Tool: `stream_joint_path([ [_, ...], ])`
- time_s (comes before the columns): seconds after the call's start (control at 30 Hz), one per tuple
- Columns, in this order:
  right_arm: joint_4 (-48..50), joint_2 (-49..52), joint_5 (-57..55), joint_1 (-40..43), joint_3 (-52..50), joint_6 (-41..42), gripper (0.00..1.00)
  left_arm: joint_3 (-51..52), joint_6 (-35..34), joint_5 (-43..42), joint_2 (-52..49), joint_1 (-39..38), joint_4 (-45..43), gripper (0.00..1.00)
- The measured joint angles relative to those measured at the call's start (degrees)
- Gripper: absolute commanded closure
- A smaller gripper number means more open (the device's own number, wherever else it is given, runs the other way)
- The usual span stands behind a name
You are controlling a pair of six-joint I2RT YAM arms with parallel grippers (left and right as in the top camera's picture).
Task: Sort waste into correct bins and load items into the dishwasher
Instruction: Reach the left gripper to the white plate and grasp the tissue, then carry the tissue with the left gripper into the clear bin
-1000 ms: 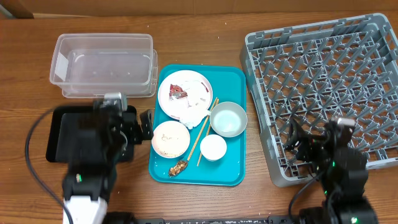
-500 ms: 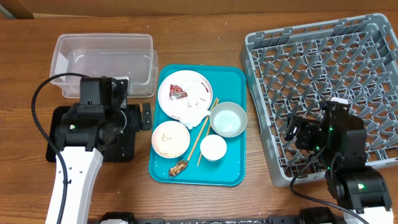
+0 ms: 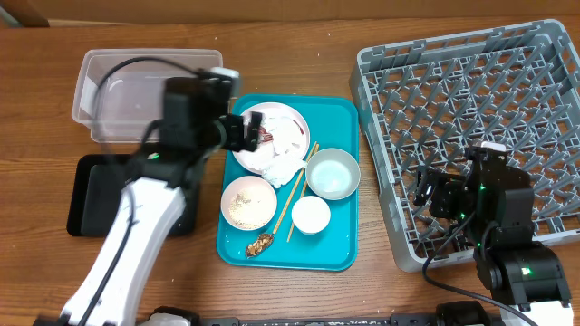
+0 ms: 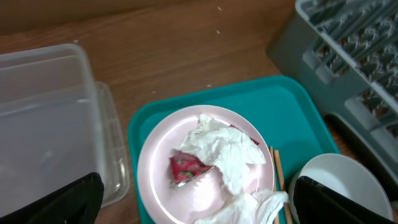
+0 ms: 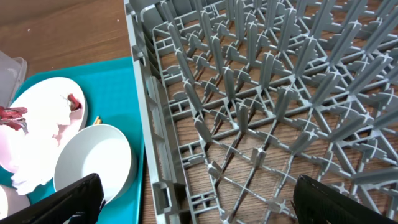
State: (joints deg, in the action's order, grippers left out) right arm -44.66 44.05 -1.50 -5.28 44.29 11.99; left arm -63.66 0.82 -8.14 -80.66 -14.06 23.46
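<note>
Directly beneath the left claw [image 4: 196, 186], wide open and empty, lies the white plate [image 4: 152, 186] carrying the crumpled napkin [image 4: 227, 152] and red-and-white wrapper [image 4: 185, 169] (both framed between its fingers), with the clear tub [image 4: 43, 118] just to its left. The right claw [image 5: 196, 186], also fully open and holding nothing, hangs over the left edge of the grey dish rack [image 5: 280, 93], a white bowl [image 5: 93, 162] on the teal tray [image 5: 106, 81] off to its left.

The white plate [image 4: 155, 186] carries a crumpled napkin [image 4: 227, 152] and a red wrapper [image 4: 185, 169]. Chopsticks [image 3: 300, 193] lie slanted just right of it. The grey rack [image 3: 471, 118] sits far right, the clear tub [image 3: 149, 95] left.
</note>
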Motion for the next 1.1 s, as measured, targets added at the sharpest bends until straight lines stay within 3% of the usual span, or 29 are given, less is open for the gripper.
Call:
stream_joint_path([
  [0.2, -0.48, 0.0, 0.02, 0.0, 0.0, -0.02, 0.0, -0.15, 5.79, 1.81, -11.39, -5.42, -5.97, 0.06],
  [0.33, -0.57, 0.0, 0.02, 0.0, 0.0, -0.02, 0.0, -0.15, 7.93, 2.29, -17.7, -6.23, -9.68, 0.15],
  [0.47, -0.66, 0.0, 0.02, 0.0, 0.0, -0.07, 0.0, -0.15, 8.81, 2.71, -22.25, -6.34, -10.67, 0.36],
  [0.53, -0.94, 0.0, 0.02, 0.0, 0.0, -0.02, 0.0, -0.15, 9.11, 2.86, -23.71, -6.34, -10.45, 0.53],
  [0.77, -0.94, 0.0, 0.02, 0.0, 0.0, 0.0, 0.0, -0.15, 9.77, 2.84, -25.18, -6.34, -9.66, 0.95],
  [1.1, -0.98, 0.0, 0.02, -0.02, 0.0, -0.02, 0.0, -0.59, 8.5, 3.17, -25.05, -6.32, -7.96, 0.96],
])
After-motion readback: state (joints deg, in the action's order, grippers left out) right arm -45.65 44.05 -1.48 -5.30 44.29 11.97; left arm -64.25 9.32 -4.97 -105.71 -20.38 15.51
